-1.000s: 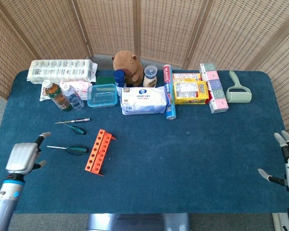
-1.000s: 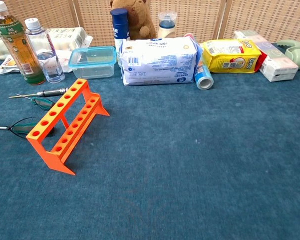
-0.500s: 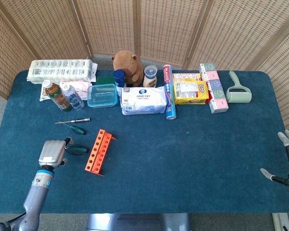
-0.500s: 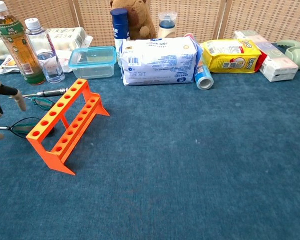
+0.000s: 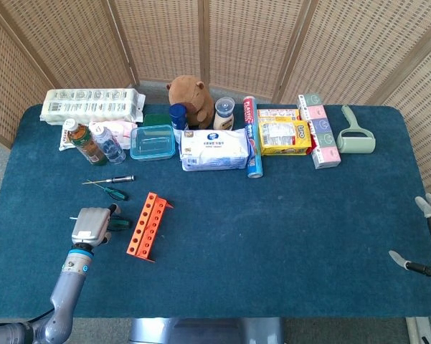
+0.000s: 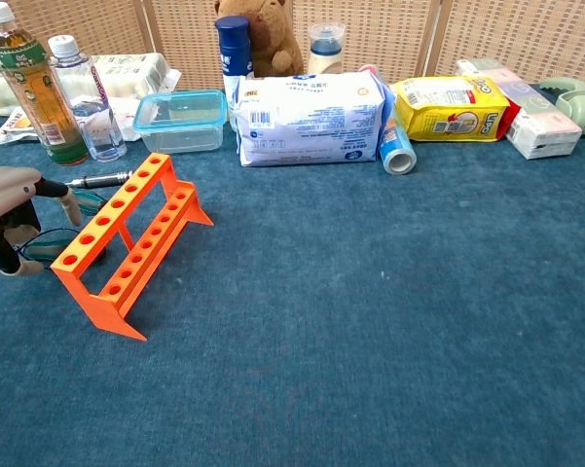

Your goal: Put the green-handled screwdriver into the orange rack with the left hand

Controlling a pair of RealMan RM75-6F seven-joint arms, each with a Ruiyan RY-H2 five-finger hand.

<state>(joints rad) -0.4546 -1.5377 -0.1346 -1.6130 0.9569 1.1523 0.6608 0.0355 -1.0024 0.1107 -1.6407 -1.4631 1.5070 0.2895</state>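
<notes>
A green-handled screwdriver (image 5: 119,223) lies on the blue cloth just left of the orange rack (image 5: 148,226); in the chest view its handle (image 6: 47,249) shows beside the rack (image 6: 127,243). My left hand (image 5: 92,223) hovers right over it, and its shaft is hidden beneath. In the chest view the left hand (image 6: 15,209) has its fingers pointing down on either side of the handle, apart and not closed on it. My right hand (image 5: 430,240) is at the table's right edge, fingers spread and holding nothing.
A second, smaller green-handled screwdriver (image 5: 115,193) and a dark-handled one (image 5: 115,179) lie behind the left hand. Two bottles (image 5: 93,143), a clear box (image 5: 153,142), a wipes pack (image 5: 215,149) and other goods line the back.
My left hand has moved right from the table's left edge and now sits over the green-handled screwdriver, covering its shaft. The right hand has barely moved.
</notes>
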